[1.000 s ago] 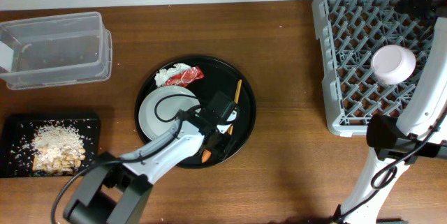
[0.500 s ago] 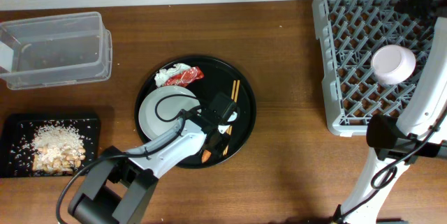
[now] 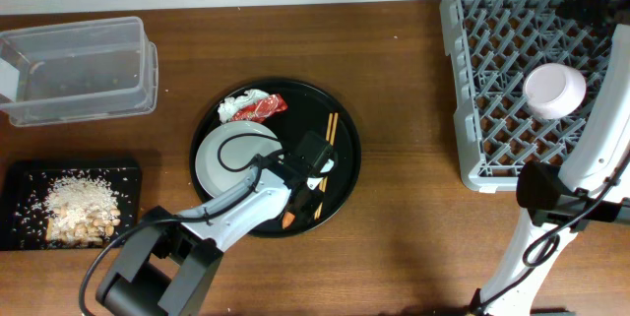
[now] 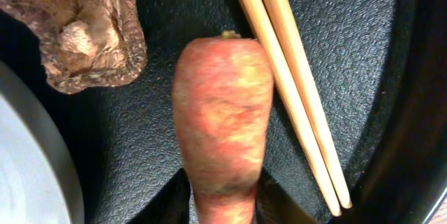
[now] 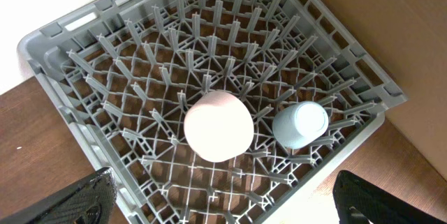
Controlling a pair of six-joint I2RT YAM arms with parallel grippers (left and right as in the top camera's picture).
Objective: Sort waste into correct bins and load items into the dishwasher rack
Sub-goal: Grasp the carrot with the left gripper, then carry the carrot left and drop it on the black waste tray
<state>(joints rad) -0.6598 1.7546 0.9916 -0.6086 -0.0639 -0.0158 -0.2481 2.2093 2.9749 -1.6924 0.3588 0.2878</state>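
One carrot (image 4: 222, 105) between left jaws, chopsticks (image 4: 299, 77) beside

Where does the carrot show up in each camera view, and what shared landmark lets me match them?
Overhead: the carrot lies near the lower rim of the round black tray.
Left wrist: the carrot fills the middle of the picture.
Right wrist: not in it.
Shared landmark: the chopsticks, just right of the carrot in both.
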